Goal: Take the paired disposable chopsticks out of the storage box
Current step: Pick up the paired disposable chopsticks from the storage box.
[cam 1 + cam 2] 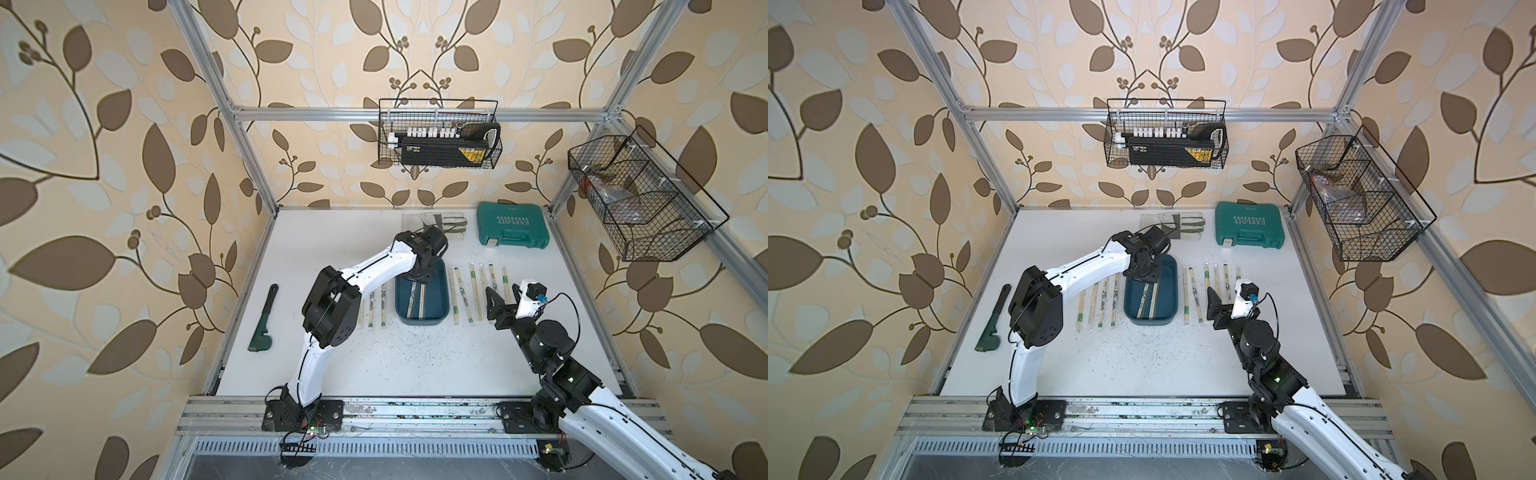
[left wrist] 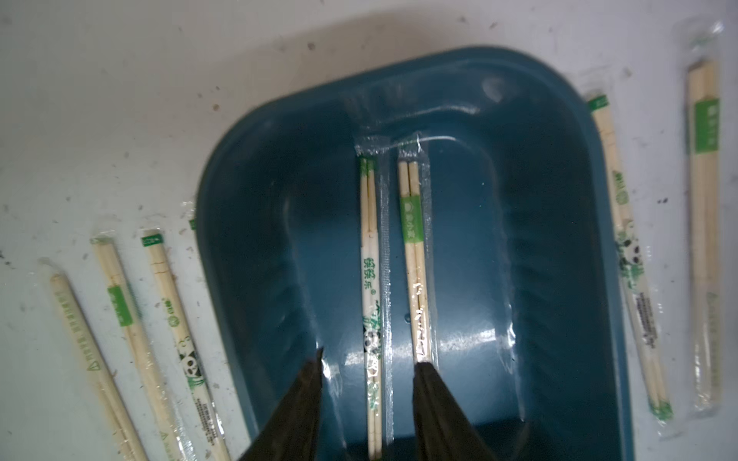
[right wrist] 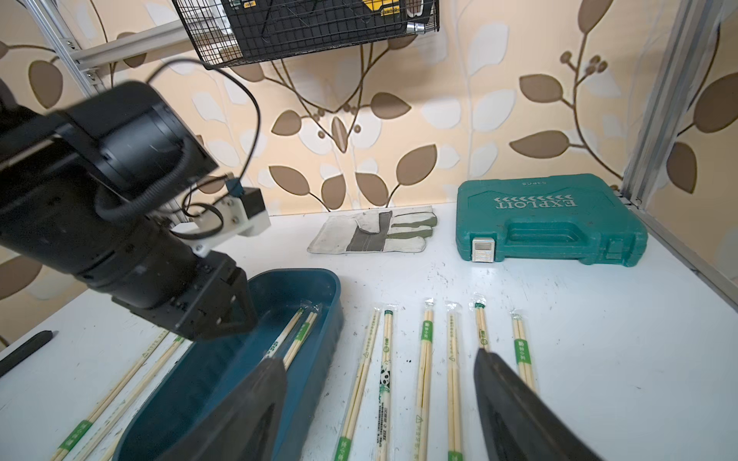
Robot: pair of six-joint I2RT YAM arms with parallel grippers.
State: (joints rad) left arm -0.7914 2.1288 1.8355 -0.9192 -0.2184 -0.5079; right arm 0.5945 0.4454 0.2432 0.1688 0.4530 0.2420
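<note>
walls (image 1: 124, 124): beige leaf-print wallpaper | frame (image 1: 415, 113): aluminium | tabletop (image 1: 415, 365): white, speckled

Left arm (image 1: 374, 266): is stretched forward, wrist bent downward.
Left gripper (image 2: 369, 361): fingers (image 2: 303, 399) are parted and pointed down.
Right arm (image 1: 548, 340): is folded low.
Right gripper (image 3: 379, 355): fingers are spread wide.

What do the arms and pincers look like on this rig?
The left arm and right arm have white link shells, black joint housings and black base plates. The right wrist's white camera mount has a blue connector and a looping black cable. The left pincer and right pincer have black, tapered, wedge-shaped fingers.
</note>
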